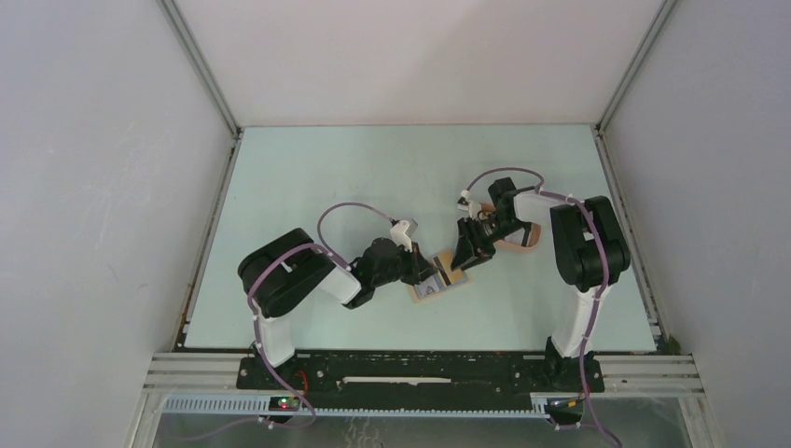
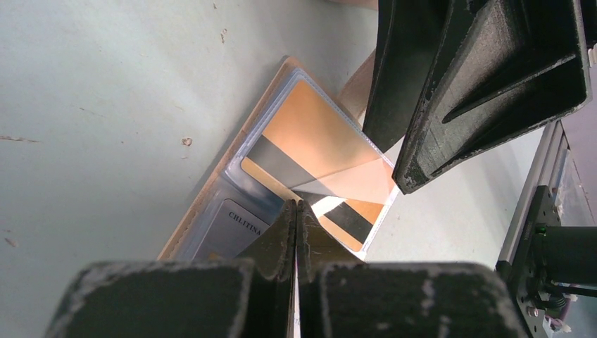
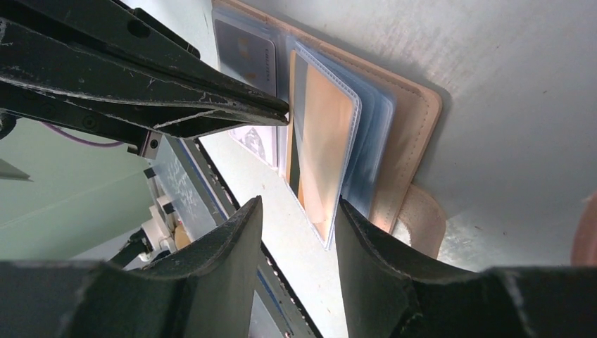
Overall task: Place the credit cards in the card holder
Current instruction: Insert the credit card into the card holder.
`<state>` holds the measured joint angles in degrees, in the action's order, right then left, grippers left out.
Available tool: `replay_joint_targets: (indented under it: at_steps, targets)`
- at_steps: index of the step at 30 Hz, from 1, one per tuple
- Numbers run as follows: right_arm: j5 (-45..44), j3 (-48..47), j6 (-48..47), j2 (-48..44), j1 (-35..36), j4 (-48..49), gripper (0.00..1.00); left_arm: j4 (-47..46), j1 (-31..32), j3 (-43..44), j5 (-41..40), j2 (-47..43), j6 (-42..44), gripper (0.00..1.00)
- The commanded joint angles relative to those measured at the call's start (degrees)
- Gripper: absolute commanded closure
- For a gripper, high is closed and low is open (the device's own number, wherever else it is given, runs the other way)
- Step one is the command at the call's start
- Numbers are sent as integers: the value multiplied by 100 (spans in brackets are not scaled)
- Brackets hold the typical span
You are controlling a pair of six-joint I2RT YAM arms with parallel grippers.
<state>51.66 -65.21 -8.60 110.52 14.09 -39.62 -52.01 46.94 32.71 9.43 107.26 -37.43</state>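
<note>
The tan card holder (image 1: 427,292) (image 2: 211,190) (image 3: 417,116) lies open on the table between both arms, its clear sleeves fanned up. An orange-yellow credit card with a dark stripe (image 2: 310,127) (image 3: 325,134) sits in a raised sleeve, and a grey card (image 2: 229,229) (image 3: 246,56) in a lower one. My left gripper (image 1: 431,273) (image 2: 296,204) (image 3: 281,113) is shut, its tip at the sleeves. My right gripper (image 1: 464,259) (image 3: 299,204) (image 2: 388,165) stands open, with the raised sleeve's corner between its fingers and one finger (image 3: 366,239) resting against it.
A peach oval tray (image 1: 520,241) (image 3: 588,232) lies just behind the right gripper. The holder's snap tab (image 3: 426,218) sticks out beside the right finger. White walls enclose the pale green table (image 1: 373,168), with a metal rail (image 1: 420,378) along the near edge.
</note>
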Motion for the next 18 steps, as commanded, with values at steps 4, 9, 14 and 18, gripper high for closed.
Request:
replay_joint_targets:
  at_steps: [4, 9, 14, 18]
  targets:
    - [492, -211, -122, 121, -73, -265, 50, 52, -44, 176, 78, 76, -1, 100]
    - [529, -211, -158, 153, -41, -291, 50, 18, -44, 158, 86, 75, -10, 100]
    - [477, -279, -202, 288, 86, -389, 51, -58, -62, 126, 111, 66, -27, 100]
    - [352, -283, -194, 321, 165, -361, 51, -127, -73, 96, 135, 64, -53, 100]
